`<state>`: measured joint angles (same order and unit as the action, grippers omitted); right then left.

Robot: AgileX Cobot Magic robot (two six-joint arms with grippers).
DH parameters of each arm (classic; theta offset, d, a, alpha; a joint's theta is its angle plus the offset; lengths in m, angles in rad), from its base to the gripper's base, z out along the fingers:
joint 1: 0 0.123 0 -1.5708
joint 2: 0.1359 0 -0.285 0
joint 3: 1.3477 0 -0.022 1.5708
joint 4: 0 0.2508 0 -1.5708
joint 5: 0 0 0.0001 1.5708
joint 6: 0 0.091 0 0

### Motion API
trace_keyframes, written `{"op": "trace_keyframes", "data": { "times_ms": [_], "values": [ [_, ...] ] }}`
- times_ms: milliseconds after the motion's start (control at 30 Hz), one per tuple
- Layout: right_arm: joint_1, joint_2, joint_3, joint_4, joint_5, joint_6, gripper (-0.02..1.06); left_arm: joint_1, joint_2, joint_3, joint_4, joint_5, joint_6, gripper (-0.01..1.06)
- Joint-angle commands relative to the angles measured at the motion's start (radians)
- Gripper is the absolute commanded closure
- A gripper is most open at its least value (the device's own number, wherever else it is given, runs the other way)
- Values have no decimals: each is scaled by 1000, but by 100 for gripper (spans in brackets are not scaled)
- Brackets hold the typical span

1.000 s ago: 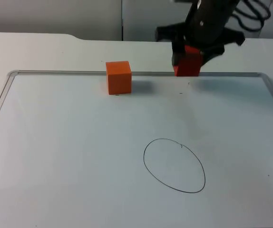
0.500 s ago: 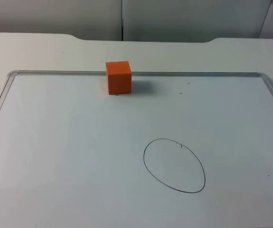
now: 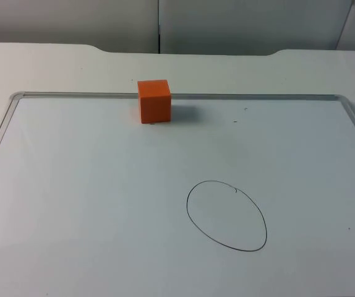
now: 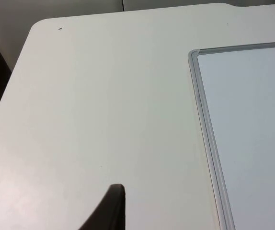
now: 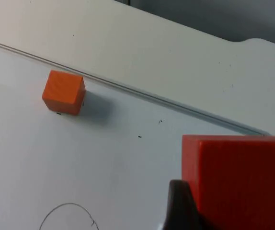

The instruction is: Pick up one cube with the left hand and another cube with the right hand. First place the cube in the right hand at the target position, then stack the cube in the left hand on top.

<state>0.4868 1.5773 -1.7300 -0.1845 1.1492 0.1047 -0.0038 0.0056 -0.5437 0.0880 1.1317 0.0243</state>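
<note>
- The right end effector (image 5: 195,211) has a red cube (image 5: 240,179) clamped between its fingers, lifted clear of the surface; one black fingertip (image 5: 180,206) presses against the cube's side face.
- A second cube, orange and matte (image 5: 64,92), sits well apart from the right end effector, out ahead of it and off to the side opposite the held red cube.
- In the top view that orange cube (image 3: 154,101) stands upright on a white whiteboard with a thin metal frame (image 3: 4,124), just beside the frame's far edge.
- A thin black hand-drawn oval (image 3: 226,215) marks the whiteboard, nearer the camera than the orange cube and well apart from it; from the right end effector, part of the oval's line (image 5: 68,213) shows at the bottom edge of the view, below the orange cube.
- The left end effector (image 4: 109,211) waits over the bare white tabletop (image 4: 104,96), beside the whiteboard's rounded frame corner (image 4: 195,52); whether it is open I cannot tell, and it holds no visible object.
</note>
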Motion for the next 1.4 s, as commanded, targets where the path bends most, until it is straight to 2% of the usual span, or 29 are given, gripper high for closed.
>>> {"op": "trace_keyframes", "data": {
  "times_ms": [0,33,167,200,267,367,533,667,833,1367],
  "values": [
    [2,-121,131,3,-62,0,105,-1,-6,-2,0,-11,-5,0],
    [2,-121,131,3,-62,0,105,-1,-6,-2,0,-11,-5,0],
    [2,-278,312,43,-191,-4,105,-1,-6,-2,0,-11,-5,0],
    [2,-278,312,43,-191,-4,105,-1,-6,-2,0,-11,-5,0],
    [2,-346,395,75,-231,-4,105,-1,-6,-2,0,-11,-5,0],
    [2,-429,517,95,-239,-4,105,-1,-6,-2,0,-11,-5,0],
    [2,-469,610,148,-264,-35,105,-1,-6,-2,0,-11,-5,0],
    [2,-497,645,190,-295,-76,105,-1,-6,-2,0,-11,-5,0],
    [2,-527,652,185,-279,-115,105,-1,-6,-2,0,-11,-5,0],
    [2,-720,682,162,-310,-85,105,-3,-6,-2,0,-11,-5,0]
  ]
}}
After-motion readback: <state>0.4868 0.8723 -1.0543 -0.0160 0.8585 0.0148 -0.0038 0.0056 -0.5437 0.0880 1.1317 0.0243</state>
